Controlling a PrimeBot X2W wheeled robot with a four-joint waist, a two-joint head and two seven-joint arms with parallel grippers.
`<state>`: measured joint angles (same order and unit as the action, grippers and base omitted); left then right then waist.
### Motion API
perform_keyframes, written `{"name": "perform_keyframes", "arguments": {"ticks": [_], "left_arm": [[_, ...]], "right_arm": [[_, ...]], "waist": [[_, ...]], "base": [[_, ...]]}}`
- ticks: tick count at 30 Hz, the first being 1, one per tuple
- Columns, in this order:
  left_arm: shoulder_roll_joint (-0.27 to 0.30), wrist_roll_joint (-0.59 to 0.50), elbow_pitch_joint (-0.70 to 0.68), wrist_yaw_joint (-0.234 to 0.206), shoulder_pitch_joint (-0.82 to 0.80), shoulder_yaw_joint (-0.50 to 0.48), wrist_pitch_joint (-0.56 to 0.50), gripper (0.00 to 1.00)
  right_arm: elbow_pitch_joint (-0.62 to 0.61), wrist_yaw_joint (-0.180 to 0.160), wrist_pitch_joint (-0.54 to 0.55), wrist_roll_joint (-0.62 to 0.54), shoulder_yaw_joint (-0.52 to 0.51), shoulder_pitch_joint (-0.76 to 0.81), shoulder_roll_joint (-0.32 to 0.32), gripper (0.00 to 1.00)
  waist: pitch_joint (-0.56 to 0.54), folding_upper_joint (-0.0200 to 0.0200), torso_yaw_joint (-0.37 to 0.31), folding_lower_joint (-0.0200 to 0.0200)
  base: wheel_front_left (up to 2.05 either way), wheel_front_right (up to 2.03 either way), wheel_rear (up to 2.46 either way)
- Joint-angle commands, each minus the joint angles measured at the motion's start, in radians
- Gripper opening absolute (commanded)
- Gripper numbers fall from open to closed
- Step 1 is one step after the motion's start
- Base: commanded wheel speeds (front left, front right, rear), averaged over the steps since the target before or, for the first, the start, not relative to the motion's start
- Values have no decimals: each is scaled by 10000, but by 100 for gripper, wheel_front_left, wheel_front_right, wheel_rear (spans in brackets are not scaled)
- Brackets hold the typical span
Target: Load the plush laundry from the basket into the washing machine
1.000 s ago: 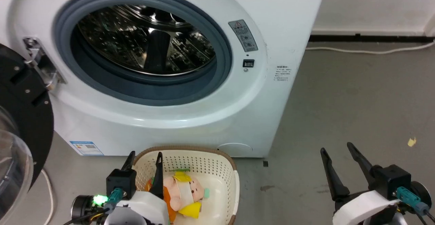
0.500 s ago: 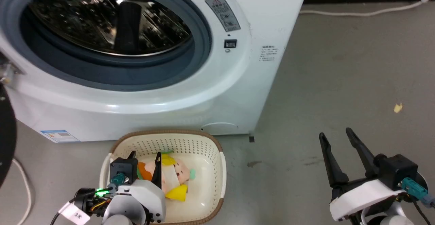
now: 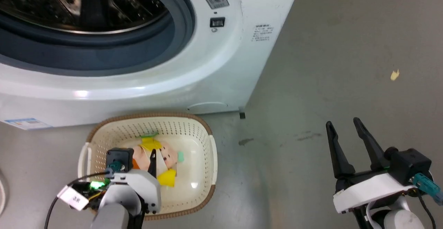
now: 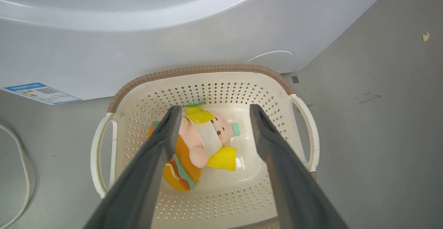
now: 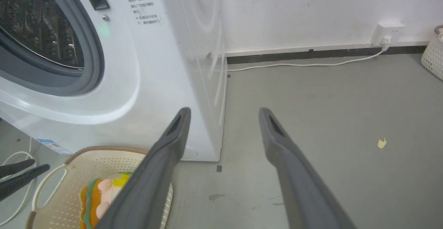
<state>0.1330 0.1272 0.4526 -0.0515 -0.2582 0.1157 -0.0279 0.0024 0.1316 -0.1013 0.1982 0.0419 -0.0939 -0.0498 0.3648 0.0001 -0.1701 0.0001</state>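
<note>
The washing machine (image 3: pixel 221 66) is standing with its round opening uncovered, and the grey floor (image 3: pixel 328 66) is stretching wide on its right side. The basket (image 4: pixel 207 69) is sitting on the floor just in front of the machine, near its lower right corner.

The left arm is reaching over the basket's near edge. The left end effector (image 4: pixel 214 107) is pointing down into the basket with its fingers spread apart, one on each side of the plush toy (image 4: pixel 204 142). I cannot tell whether they are touching it. The toy is lying inside the basket, toward the left half.

The right end effector (image 3: pixel 342 121) is hovering over the floor, well apart from the basket, with its fingers also spread and holding nothing.

The left wrist view is showing the toy's face plainly, while in the head view the arm is covering part of it. The right wrist view is adding the back wall, a white cable (image 5: pixel 304 64) and a socket (image 5: pixel 389 30). A small yellow scrap (image 3: pixel 394 75) is lying on the floor.
</note>
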Motion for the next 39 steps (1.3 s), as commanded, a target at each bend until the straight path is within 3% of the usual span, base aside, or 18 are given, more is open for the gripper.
{"name": "perform_keyframes", "arguments": {"ticks": [1,12,19,39], "left_arm": [[95,163,306,-90,-358,67,-84,100],[430,505,1454,-298,-1299,318,-302,100],[818,692,2212,-737,-1902,431,-403,100],[1823,1138,3968,-1369,-3612,1108,-1072,100]], "right_arm": [[-28,-4,-113,159,48,-237,-1,100],[-115,-5,-342,431,133,-568,-2,100],[-147,-5,-487,681,196,-766,-2,100],[-150,-7,-904,1681,393,-1410,-3,100]], "waist": [[313,-1,-88,-1],[1308,-1,-263,-1],[1928,-1,-431,-1],[3689,-1,-1212,-1]], "base": [[0,0,0],[0,0,0],[0,0,0],[0,0,0]]}}
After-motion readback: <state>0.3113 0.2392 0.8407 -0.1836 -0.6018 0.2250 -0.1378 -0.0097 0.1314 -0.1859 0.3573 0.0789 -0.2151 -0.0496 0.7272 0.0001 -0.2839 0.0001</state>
